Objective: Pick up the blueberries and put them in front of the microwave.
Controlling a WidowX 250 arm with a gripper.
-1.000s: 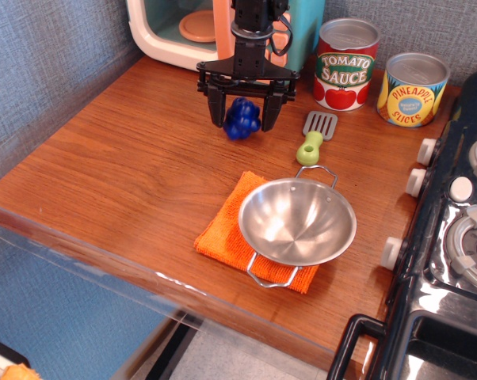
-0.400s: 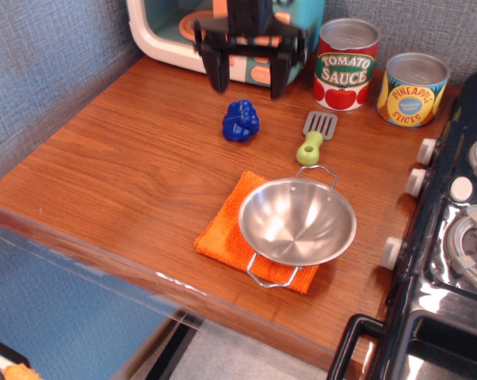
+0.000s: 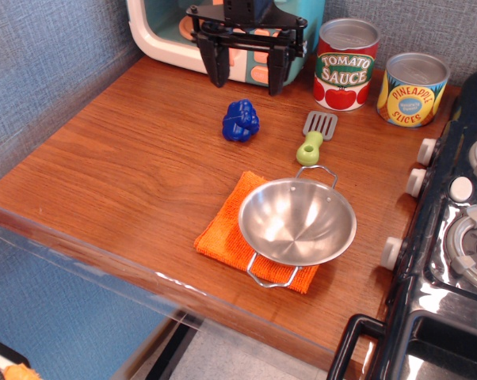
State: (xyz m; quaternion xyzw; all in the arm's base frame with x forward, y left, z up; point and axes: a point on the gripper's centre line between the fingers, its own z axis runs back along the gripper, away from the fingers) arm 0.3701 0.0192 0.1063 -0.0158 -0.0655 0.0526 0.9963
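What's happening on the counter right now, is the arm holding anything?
No. The gripper hangs open and empty, raised in front of the microwave, with its fingers spread wide. The blueberries sit free on the wooden counter, in front of the microwave and below the gripper, untouched by it. Nearby are the green-handled spatula, and the steel bowl on its orange cloth. The placement looks done, though I can't confirm more than that.

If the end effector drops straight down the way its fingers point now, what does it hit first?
Most likely the blueberries just in front of the microwave. The end effector hangs open, and the blueberries seem to lie about below its fingertips, though depth is hard to judge from this one view.
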